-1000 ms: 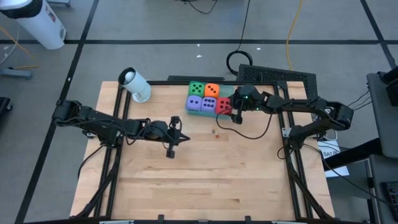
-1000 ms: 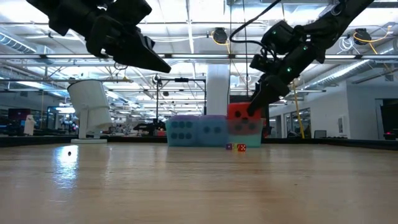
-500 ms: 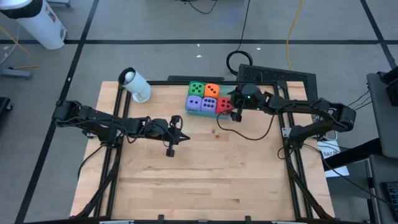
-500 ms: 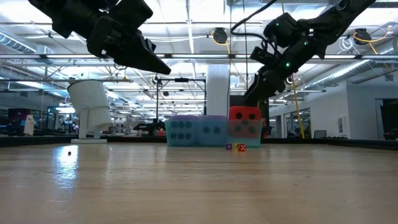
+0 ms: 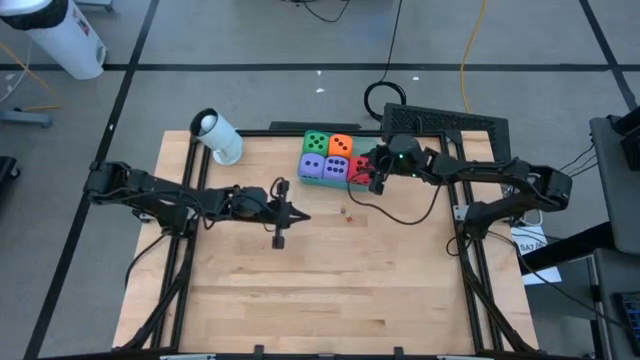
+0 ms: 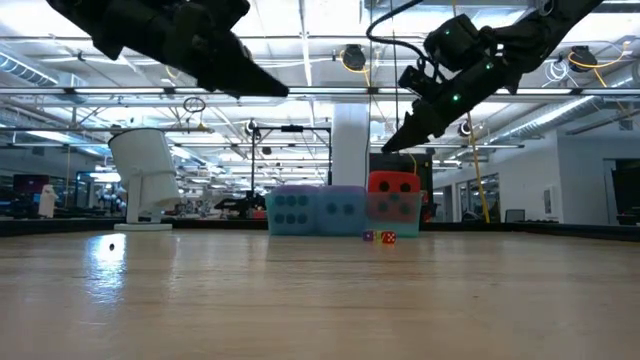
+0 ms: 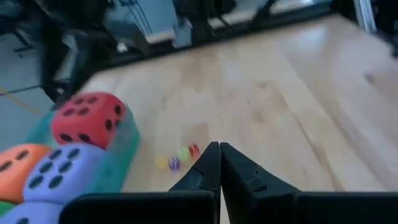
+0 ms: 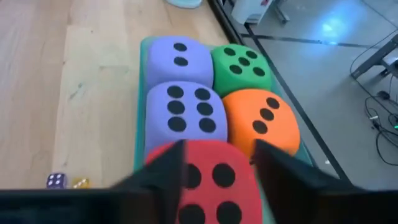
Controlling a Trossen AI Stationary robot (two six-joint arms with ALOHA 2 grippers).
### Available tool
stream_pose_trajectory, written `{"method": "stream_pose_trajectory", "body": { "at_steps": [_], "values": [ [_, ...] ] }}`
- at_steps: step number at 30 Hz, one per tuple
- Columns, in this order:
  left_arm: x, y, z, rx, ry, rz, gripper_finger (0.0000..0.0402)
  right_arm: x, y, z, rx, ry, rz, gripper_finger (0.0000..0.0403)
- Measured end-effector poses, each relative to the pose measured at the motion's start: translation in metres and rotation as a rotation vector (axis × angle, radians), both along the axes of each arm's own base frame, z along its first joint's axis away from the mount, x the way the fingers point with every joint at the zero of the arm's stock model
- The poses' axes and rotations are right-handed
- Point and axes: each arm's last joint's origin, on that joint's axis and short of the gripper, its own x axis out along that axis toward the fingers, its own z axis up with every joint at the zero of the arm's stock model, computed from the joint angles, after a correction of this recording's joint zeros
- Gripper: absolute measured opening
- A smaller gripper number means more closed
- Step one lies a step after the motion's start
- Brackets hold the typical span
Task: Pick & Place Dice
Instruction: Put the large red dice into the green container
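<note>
Five soft dice sit together in a flat translucent green tray [image 8: 142,43] at the table's far middle: two purple [image 8: 177,115], a green [image 8: 241,65], an orange [image 8: 261,124] and a red [image 8: 211,177]. The red die [image 6: 393,185] rests on the tray's end nearest the right arm. My right gripper [image 8: 217,168] hangs open just above the red die [image 5: 360,170], clear of it in the low view [image 6: 390,145]. My left gripper [image 7: 219,149] is shut on nothing, raised over the table's middle [image 5: 298,215].
A few tiny dice [image 5: 347,213] lie on the wood just in front of the tray [image 7: 177,158]. A white cylinder-shaped device [image 5: 218,137] stands at the far left corner. Black frame rails run along the table's edges [image 5: 460,230].
My right gripper has risen from beside the red die to a place above it, and the red die stays in the tray. My left gripper has tipped its fingers up a little, nearer to level, without leaving its place.
</note>
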Motion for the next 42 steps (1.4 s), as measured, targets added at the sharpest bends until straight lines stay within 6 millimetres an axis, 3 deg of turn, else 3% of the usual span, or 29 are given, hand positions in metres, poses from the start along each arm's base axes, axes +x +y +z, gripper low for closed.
{"method": "stream_pose_trajectory", "body": {
  "at_steps": [3, 5, 11, 17, 24, 33, 42],
  "values": [
    [0.001, 0.005, 0.004, -0.027, -0.038, 0.026, 0.0003, 0.003, -0.002, -0.007, -0.002, 0.03, 0.01, 0.0056],
    [0.002, 0.007, 0.004, -0.033, -0.039, 0.036, 0.0004, 0.005, -0.002, -0.012, -0.016, 0.057, 0.024, 0.0015],
    [0.001, 0.012, 0.003, -0.036, -0.031, 0.055, 0.0004, 0.008, -0.006, -0.021, 0.003, 0.082, 0.023, 0.0031],
    [0.001, 0.012, 0.003, -0.045, -0.03, 0.057, 0.0003, 0.012, -0.011, -0.034, 0.068, 0.091, 0.085, 0.0003],
    [0.001, 0.012, 0.001, -0.053, -0.02, 0.06, 0.0003, 0.012, -0.022, -0.051, 0.127, 0.123, 0.042, 0.0001],
    [0.001, 0.012, 0.001, -0.052, -0.02, 0.06, 0.0005, 0.006, -0.031, -0.054, 0.224, 0.108, 0.001, 0.0001],
    [0.0, 0.013, 0.0, -0.044, -0.008, 0.064, 0.0003, 0.006, -0.029, -0.053, 0.212, 0.102, 0.005, 0.0]
  ]
}}
